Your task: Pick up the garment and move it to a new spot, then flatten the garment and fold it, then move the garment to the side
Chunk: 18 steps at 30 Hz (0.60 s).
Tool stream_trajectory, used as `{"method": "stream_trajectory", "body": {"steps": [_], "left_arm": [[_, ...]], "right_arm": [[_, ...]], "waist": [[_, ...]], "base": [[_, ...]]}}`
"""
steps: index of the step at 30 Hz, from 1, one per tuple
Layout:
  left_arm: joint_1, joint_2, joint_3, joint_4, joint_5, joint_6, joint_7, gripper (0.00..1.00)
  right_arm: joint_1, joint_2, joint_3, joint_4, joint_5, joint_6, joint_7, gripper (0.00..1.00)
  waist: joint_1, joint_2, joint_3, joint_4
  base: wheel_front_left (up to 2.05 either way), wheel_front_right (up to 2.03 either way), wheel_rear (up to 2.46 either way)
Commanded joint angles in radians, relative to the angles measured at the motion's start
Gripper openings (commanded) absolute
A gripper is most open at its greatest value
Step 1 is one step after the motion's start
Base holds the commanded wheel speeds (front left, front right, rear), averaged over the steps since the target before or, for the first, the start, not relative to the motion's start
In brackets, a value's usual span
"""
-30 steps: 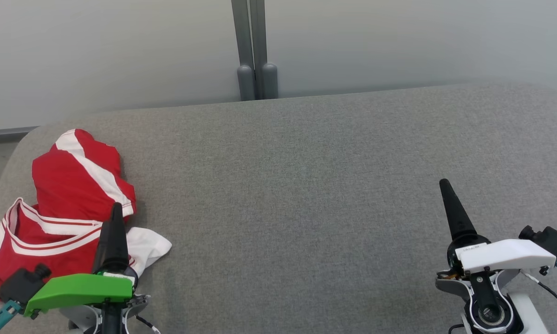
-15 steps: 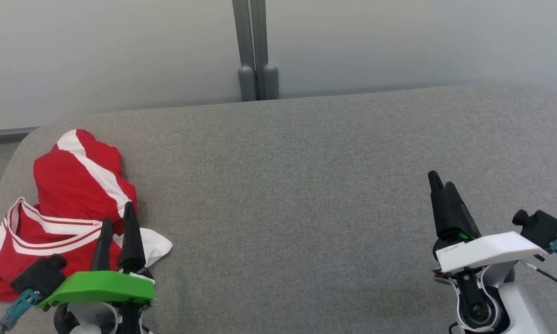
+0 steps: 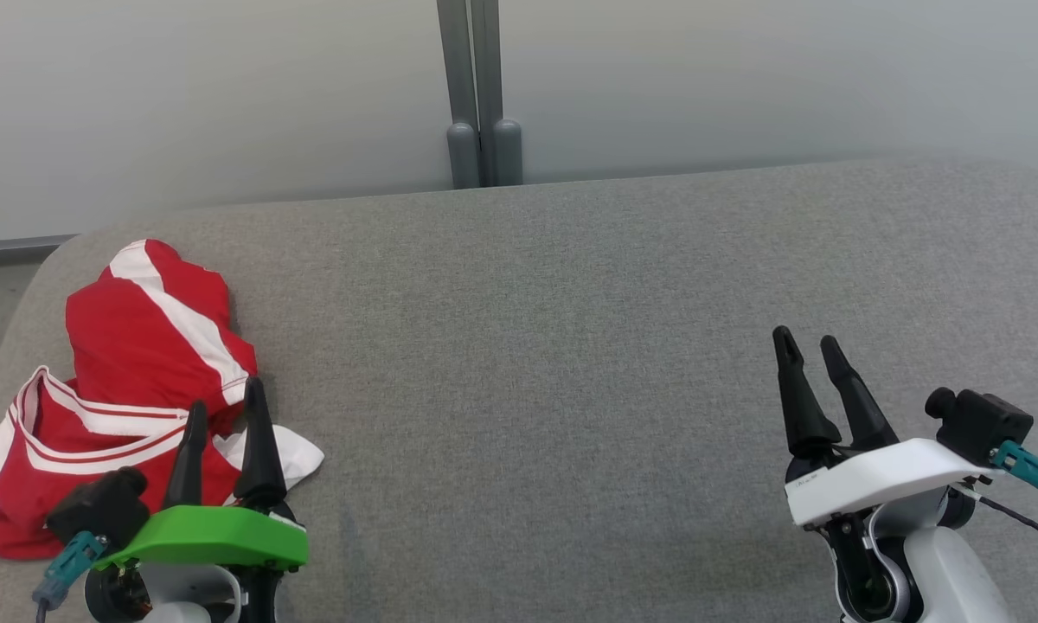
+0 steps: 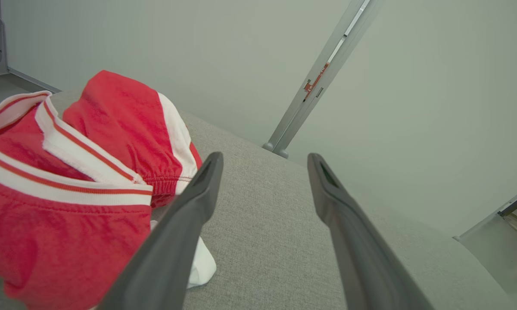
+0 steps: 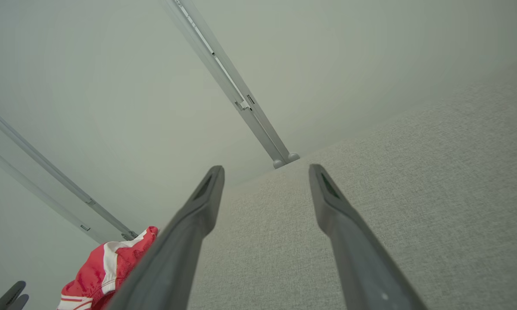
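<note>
Just ahead and to the left of the left gripper (image 3: 225, 396), the crumpled red-and-white garment (image 3: 138, 337) lies on the grey counter (image 3: 528, 346), with its white edge beneath the gripper's fingers. Its jaws stand apart, holding nothing. Far to its right, the right gripper (image 3: 804, 339) hovers over the counter, well apart from the garment, jaws likewise spread and empty.

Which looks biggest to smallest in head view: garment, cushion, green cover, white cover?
1. cushion, by far
2. garment
3. green cover and white cover: they look about alike, so not ranked against each other
</note>
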<state>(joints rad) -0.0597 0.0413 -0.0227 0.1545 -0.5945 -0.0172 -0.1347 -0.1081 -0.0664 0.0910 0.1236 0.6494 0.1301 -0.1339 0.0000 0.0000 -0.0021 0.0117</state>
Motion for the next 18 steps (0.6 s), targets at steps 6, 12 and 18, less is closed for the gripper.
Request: {"method": "stream_trajectory", "body": {"steps": [6, 12, 18], "left_arm": [[-0.005, 0.008, -0.005, -0.012, 0.093, 0.015, -0.022, 1.0], [-0.003, 0.009, -0.014, -0.013, 0.148, 0.022, -0.038, 1.0], [0.0, 0.009, -0.023, -0.012, 0.193, 0.029, -0.052, 1.0]], "right_arm": [[-0.03, 0.001, 0.003, 0.016, -0.1, 0.001, -0.024, 1.0], [-0.036, 0.004, 0.004, 0.019, -0.166, 0.001, -0.039, 1.0], [-0.037, 0.007, -0.001, 0.026, -0.226, 0.001, -0.053, 1.0]], "waist": [[0.0, 0.0, -0.001, 0.0], [0.0, 0.0, -0.002, 0.0], [0.0, 0.0, -0.003, -0.001]], "base": [[0.0, 0.0, 0.0], [0.0, 0.0, 0.0], [0.0, 0.0, 0.0]]}}
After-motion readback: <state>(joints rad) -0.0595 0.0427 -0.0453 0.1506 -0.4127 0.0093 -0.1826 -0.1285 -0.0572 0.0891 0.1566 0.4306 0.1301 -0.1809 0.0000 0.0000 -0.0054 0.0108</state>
